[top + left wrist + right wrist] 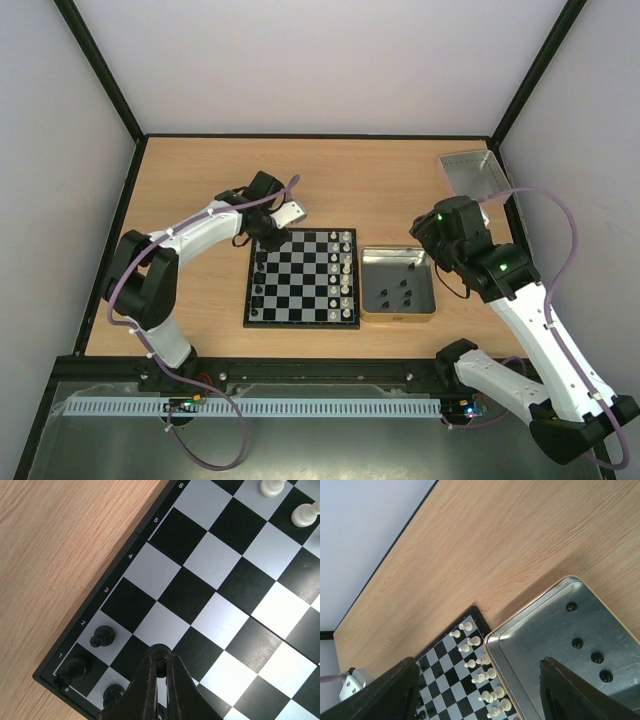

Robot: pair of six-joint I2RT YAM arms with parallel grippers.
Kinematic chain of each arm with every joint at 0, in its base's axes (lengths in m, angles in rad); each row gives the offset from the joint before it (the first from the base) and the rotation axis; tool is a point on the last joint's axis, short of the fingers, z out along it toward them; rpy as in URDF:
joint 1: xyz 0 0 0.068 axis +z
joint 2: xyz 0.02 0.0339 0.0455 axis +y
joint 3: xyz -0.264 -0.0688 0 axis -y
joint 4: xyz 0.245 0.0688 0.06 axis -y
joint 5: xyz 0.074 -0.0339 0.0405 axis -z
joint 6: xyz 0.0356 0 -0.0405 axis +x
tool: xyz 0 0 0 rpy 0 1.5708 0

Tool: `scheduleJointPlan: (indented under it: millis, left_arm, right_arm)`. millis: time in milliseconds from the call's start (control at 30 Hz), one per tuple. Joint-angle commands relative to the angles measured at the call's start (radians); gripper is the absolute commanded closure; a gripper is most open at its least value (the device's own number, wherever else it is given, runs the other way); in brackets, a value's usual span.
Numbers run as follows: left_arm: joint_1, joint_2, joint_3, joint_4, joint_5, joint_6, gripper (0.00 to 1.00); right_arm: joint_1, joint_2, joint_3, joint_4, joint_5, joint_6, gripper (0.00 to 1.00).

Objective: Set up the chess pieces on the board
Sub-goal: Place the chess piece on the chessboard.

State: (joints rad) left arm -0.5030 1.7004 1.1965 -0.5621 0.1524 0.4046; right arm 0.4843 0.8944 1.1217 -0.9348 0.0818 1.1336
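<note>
The board [300, 278] lies mid-table. White pieces [345, 275] stand in two rows on its right side, and a few black pieces [259, 290] stand along its left edge. My left gripper [268, 240] is over the board's far left corner. In the left wrist view it [161, 652] is shut and empty above the squares, near a black pawn [102, 636] and two more black pieces [76, 669]. My right gripper [438, 238] hovers above the gold-rimmed tin [370, 300], open and empty [479, 670]. Several black pieces [577, 643] lie in the tin.
A clear grey tray [470, 172] sits at the far right corner. The tin's rim [492, 645] touches the board's right edge, beside the white pieces [470, 641]. Bare wood table [380, 190] lies behind the board.
</note>
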Motion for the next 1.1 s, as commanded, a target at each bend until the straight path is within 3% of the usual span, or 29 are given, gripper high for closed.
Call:
scheduleJointPlan:
  millis: [0, 900, 1067]
  left_arm:
    - [0.021, 0.028, -0.001, 0.013, 0.024, 0.017, 0.98]
    - [0.082, 0.075, -0.054, 0.04, 0.021, 0.051, 0.98]
    - [0.086, 0.08, -0.047, 0.042, 0.022, 0.048, 0.94]
  right_arm:
    - [-0.003, 0.003, -0.014, 0.01, 0.006, 0.005, 0.36]
    - [-0.003, 0.018, -0.024, 0.02, 0.016, 0.004, 0.35]
    - [-0.003, 0.02, -0.026, 0.023, 0.016, 0.004, 0.35]
